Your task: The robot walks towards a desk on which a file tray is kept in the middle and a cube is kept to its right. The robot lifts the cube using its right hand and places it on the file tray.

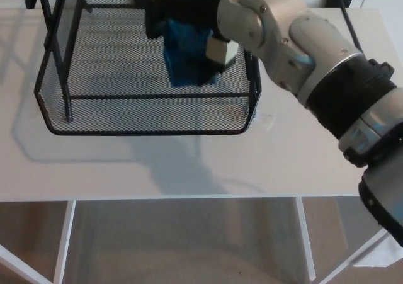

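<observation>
Right hand [179, 13] is out over the black wire-mesh file tray [145, 131], fingers clamped on the blue cube [182, 60]. The cube hangs directly beneath the hand, inside the tray's walls and low over the mesh floor. Whether it touches the mesh, I can't tell. The silver forearm [296, 45] reaches in from the right across the white bench [189, 164]. Left hand isn't showing.

Beige floor [182, 233], small pale scrap [267, 121]
</observation>
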Controlling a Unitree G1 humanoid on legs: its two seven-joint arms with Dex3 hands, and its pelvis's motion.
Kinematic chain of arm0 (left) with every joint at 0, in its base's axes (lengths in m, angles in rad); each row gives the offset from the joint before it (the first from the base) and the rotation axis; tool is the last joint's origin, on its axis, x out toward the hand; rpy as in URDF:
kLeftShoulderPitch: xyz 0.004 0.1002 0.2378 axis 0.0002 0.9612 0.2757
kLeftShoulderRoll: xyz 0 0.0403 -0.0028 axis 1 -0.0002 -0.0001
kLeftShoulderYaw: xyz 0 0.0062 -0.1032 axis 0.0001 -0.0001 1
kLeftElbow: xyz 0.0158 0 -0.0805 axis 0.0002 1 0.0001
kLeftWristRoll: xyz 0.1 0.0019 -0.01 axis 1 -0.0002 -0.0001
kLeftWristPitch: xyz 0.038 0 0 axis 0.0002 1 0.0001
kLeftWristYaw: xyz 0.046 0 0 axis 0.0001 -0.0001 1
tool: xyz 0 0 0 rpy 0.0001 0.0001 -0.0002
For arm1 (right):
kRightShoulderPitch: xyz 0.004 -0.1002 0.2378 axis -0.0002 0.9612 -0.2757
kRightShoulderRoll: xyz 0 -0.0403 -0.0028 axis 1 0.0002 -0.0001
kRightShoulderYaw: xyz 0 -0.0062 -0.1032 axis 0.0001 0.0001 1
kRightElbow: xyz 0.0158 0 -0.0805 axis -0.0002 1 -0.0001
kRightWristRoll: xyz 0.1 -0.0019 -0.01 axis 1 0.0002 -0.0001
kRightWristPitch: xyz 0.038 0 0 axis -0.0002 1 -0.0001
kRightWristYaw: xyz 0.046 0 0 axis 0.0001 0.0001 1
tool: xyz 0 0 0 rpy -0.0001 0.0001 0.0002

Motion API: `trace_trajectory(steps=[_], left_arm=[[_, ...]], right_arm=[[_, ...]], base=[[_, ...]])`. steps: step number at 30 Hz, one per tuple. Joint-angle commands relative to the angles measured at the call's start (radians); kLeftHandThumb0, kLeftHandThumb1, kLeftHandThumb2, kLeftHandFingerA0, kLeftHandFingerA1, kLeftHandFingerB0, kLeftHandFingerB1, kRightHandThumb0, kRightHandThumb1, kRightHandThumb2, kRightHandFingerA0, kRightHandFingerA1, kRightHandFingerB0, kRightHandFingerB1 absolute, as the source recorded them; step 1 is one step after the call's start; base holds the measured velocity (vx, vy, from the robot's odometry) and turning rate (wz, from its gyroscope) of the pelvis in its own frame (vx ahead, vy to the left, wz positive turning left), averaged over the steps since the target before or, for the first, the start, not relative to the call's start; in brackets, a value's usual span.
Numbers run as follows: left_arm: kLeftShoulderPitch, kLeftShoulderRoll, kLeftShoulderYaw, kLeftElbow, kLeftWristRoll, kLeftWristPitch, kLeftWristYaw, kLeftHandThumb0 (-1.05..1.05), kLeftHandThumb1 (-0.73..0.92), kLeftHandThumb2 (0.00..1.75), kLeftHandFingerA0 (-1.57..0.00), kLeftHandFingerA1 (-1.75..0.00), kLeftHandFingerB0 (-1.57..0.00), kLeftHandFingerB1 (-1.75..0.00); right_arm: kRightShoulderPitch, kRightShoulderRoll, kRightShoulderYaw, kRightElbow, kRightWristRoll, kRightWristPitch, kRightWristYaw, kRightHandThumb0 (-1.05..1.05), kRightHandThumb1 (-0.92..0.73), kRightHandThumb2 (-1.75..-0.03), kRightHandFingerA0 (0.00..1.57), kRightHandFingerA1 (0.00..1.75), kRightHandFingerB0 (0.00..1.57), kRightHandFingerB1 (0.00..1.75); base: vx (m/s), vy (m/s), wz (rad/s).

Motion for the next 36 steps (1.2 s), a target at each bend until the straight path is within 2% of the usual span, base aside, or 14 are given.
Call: trace_trajectory(steps=[1, 2, 4, 6, 8, 11, 14, 19, 20, 21, 22, 25, 26, 36], left_arm=[[0.012, 0.006, -0.002, 0.001, 0.009, -0.004, -0.018, -0.54, 0.34, 1.13, -0.55, -0.83, -0.36, -0.74], [0.020, 0.011, -0.014, -0.001, 0.021, -0.021, -0.022, -0.59, 0.34, 1.12, -0.53, -0.81, -0.35, -0.73], [0.019, 0.010, -0.008, 0.002, 0.012, -0.015, -0.028, -0.56, 0.34, 1.12, -0.52, -0.81, -0.34, -0.73], [0.013, 0.012, -0.002, 0.007, 0.009, -0.005, -0.024, -0.45, 0.38, 1.10, -0.49, -0.78, -0.32, -0.69], [0.003, 0.010, 0.003, 0.010, 0.004, 0.008, -0.015, -0.48, 0.34, 1.11, -0.57, -0.84, -0.36, -0.74], [0.001, 0.012, -0.003, 0.006, 0.012, 0.010, -0.023, -0.51, 0.34, 1.12, -0.57, -0.84, -0.36, -0.74], [0.001, 0.007, -0.010, -0.002, 0.016, 0.007, -0.025, -0.51, 0.34, 1.12, -0.55, -0.83, -0.38, -0.74], [0.004, 0.015, -0.041, -0.006, 0.047, -0.006, -0.008, -0.51, 0.36, 1.12, -0.70, -0.87, -0.51, -0.79], [0.005, 0.016, -0.042, -0.006, 0.044, -0.005, -0.014, -0.51, 0.36, 1.12, -0.68, -0.86, -0.49, -0.78], [0.017, 0.018, -0.038, -0.003, 0.039, -0.011, -0.008, -0.51, 0.36, 1.11, -0.68, -0.86, -0.47, -0.76], [0.015, 0.015, -0.036, 0.004, 0.037, -0.009, -0.004, -0.53, 0.34, 1.11, -0.71, -0.88, -0.45, -0.76], [0.020, 0.013, -0.036, 0.005, 0.035, -0.016, -0.006, -0.51, 0.34, 1.11, -0.69, -0.87, -0.49, -0.78], [0.016, 0.009, -0.029, 0.009, 0.027, -0.005, -0.005, -0.50, 0.33, 1.10, -0.69, -0.87, -0.54, -0.79], [0.014, -0.009, -0.059, 0.017, 0.058, 0.008, 0.032, -0.47, 0.37, 1.09, -0.72, -0.86, -0.48, -0.75]], right_arm=[[-0.017, -0.005, 0.020, 0.029, -0.039, 0.018, 0.054, -0.34, -0.63, -0.58, 0.69, 0.92, 0.81, 0.62], [-0.011, -0.014, 0.009, 0.020, -0.033, 0.025, 0.051, -0.30, -0.65, -0.59, 0.68, 1.09, 0.79, 0.58], [-0.002, -0.023, -0.006, 0.012, -0.023, 0.007, 0.040, -0.29, -0.69, -0.60, 0.68, 0.97, 0.78, 0.55], [0.017, -0.035, -0.033, -0.005, -0.007, -0.020, 0.000, -0.22, -0.80, -0.71, 0.62, 1.22, 0.49, 0.45], [0.034, -0.089, -0.004, -0.074, -0.071, -0.065, -0.065, -0.55, -0.74, -0.62, 0.00, 0.13, 0.02, 0.25], [0.044, -0.107, 0.011, -0.117, -0.104, -0.045, -0.075, -0.85, -0.53, -0.84, 0.00, 0.07, 0.00, 0.06], [0.016, -0.125, 0.020, -0.140, -0.117, -0.045, -0.026, -1.03, -0.63, -0.60, 0.00, 0.00, 0.00, 0.00], [-0.033, -0.119, -0.029, -0.146, -0.039, -0.031, 0.142, -1.05, -0.61, -0.61, 0.00, 0.00, 0.00, 0.00], [-0.037, -0.125, -0.048, -0.160, -0.020, -0.031, 0.164, -1.05, -0.60, -1.03, 0.00, 0.27, 0.00, 0.03], [-0.041, -0.125, -0.065, -0.169, -0.003, -0.037, 0.175, -1.05, -0.61, -1.02, 0.00, 0.27, 0.00, 0.02], [-0.051, -0.146, -0.086, -0.193, 0.009, -0.034, 0.202, -1.04, -0.59, -0.59, 0.00, 0.00, 0.00, 0.00], [-0.033, -0.185, -0.144, -0.281, 0.038, -0.026, 0.227, -0.97, -0.52, -0.71, 0.00, 0.00, 0.00, 0.00], [-0.021, -0.218, -0.187, -0.354, 0.070, -0.009, 0.270, -1.00, -0.56, -0.94, 0.00, 0.17, 0.00, 0.00], [0.346, -0.639, -0.874, -1.086, 0.395, 0.272, 0.542, -0.92, -0.54, -0.80, 0.00, 0.03, 0.07, 0.00]], base=[[0.00, 0.000, 0.00], [0.00, 0.000, 0.00], [0.00, 0.000, 0.00], [0.00, 0.000, 0.00], [0.00, 0.000, 0.00], [0.00, 0.000, 0.00], [0.00, 0.000, 0.00], [0.00, 0.000, 0.00], [0.00, 0.000, 0.00], [0.00, 0.000, 0.00], [0.00, 0.000, 0.00], [0.00, 0.000, 0.00], [0.00, 0.000, 0.00], [0.00, 0.000, 0.00]])
